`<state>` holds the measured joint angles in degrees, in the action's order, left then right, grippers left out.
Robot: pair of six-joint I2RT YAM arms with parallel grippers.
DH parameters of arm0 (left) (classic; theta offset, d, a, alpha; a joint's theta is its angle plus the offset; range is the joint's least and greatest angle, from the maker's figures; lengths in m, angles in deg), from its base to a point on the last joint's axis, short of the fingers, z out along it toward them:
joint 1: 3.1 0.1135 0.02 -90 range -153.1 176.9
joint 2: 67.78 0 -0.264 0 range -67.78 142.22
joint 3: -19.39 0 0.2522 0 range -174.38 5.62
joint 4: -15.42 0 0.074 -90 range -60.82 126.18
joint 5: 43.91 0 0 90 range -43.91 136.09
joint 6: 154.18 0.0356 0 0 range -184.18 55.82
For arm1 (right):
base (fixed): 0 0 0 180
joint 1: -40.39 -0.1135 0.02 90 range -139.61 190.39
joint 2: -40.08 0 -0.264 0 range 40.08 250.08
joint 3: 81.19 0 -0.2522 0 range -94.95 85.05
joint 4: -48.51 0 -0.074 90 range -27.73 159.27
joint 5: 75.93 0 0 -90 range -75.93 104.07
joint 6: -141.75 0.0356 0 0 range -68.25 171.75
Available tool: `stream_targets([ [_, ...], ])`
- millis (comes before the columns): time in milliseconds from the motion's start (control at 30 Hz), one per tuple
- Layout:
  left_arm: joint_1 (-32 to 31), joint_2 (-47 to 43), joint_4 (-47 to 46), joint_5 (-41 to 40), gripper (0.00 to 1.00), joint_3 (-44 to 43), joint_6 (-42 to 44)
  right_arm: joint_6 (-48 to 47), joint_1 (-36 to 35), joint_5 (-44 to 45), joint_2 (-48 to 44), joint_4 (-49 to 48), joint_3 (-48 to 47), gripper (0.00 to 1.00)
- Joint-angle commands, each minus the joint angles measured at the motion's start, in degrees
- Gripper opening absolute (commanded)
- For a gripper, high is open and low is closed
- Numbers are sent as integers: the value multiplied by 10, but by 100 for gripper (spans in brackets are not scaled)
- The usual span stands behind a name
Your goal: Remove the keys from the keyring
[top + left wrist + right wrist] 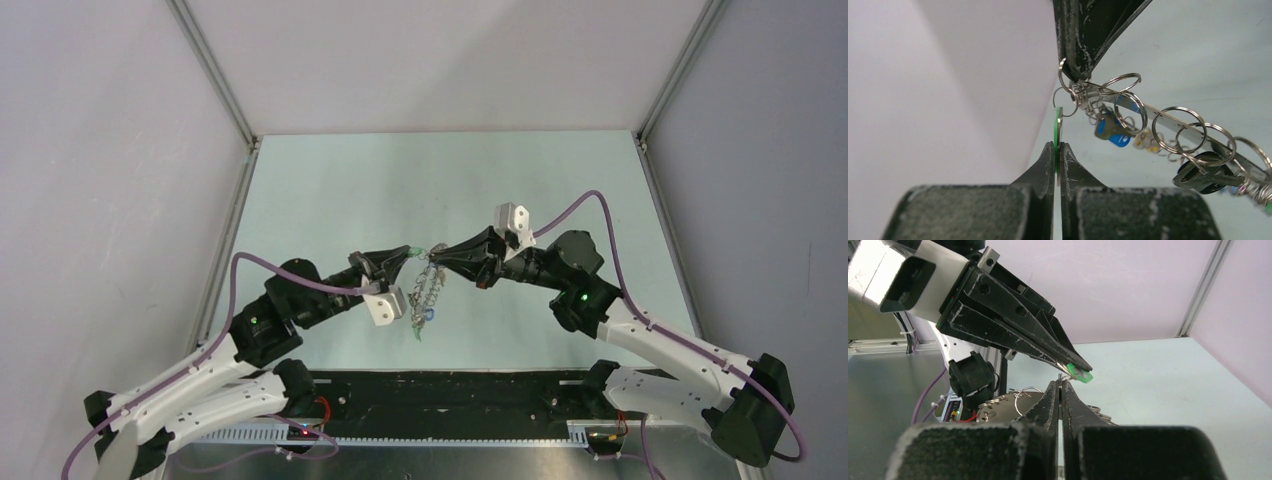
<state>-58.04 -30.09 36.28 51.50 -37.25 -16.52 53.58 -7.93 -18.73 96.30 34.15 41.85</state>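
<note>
To my eye no part of the job is finished. The keys (1109,128), small metal ones with blue, green, black and brass heads, all hang by silver split rings (1128,95) from the keyring (1184,131), a wide flat grey-brown metal band that I see edge-on. I spot no key lying loose on the pale green worktop (330,180). The whole bunch dangles in the air over the middle of the worktop, somewhat nearer its near edge, strung between my two hands.

My left gripper (1058,147) is pressed fully together on a key with a green plastic head (1057,125), which a small ring links to the end of the bunch. My right gripper (1074,75) is likewise clamped tight, nipping the silver split rings at that same end of the keyring; exactly which one it grips I cannot tell. I judge the green key is the first piece to work off, with every other key to follow.
</note>
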Motion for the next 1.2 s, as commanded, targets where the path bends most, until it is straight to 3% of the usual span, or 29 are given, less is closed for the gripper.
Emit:
stream_targets([
  [0, 2, 2, -26, 4, 0, -10, 9, 35, -1, -14, -8, -88, -20, 0],
  [267, 2, 1, -26, -1, 0, -11, 9, 73, 2, -33, 1, -109, -20, 0],
  [733, 1, -7, -28, -38, 0, -12, 7, 160, 5, -94, 3, 29, -20, 0],
  [1167, 1, -13, -34, -47, 0, -9, 9, 228, -13, -147, 55, 28, -20, 0],
])
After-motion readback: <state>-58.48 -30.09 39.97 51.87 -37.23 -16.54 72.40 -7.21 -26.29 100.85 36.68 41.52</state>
